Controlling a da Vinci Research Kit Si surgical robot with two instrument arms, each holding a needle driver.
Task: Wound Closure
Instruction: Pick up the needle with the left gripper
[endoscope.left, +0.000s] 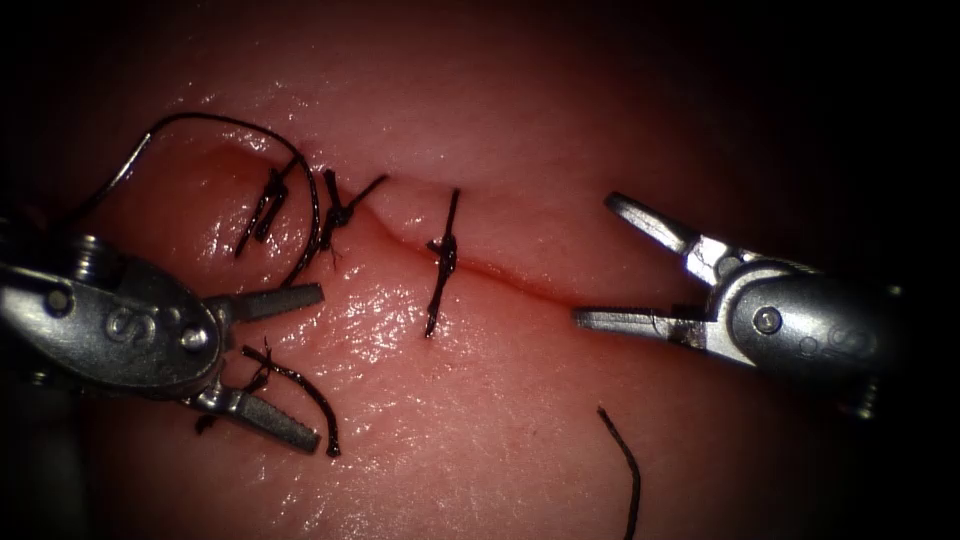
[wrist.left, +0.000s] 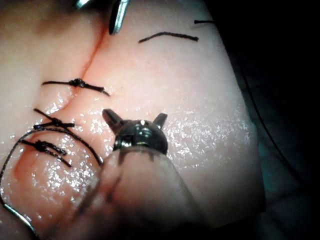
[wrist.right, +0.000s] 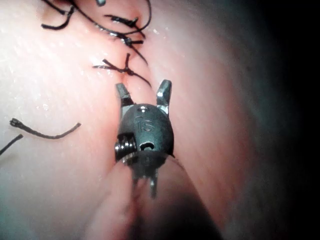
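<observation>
The tissue lies pink and wet under the endoscope, with the cut running across it from upper left toward the right. Three stitches cross the cut: one at the left end, a second just right of it, and a third near the middle, each with a dark knot on the line of the cut. The stretch of cut right of the third stitch shows no stitch. The left tool comes in from the left edge with its jaws spread wide, one pointing right just below the first two stitches and the other angled down to the right; nothing is clamped between them. A short, frayed piece of thread lies on the tissue between those open jaws, touching the lower one. A long strand of thread rises from the left tool's side, arcs over the first stitch and drops down past the second toward the upper jaw. I cannot pick out the needle with any certainty. The right tool reaches in from the right with its jaws also wide apart and holding nothing, the lower tip just beside the open end of the cut. A loose cut end of thread lies apart lower down on the tissue.
</observation>
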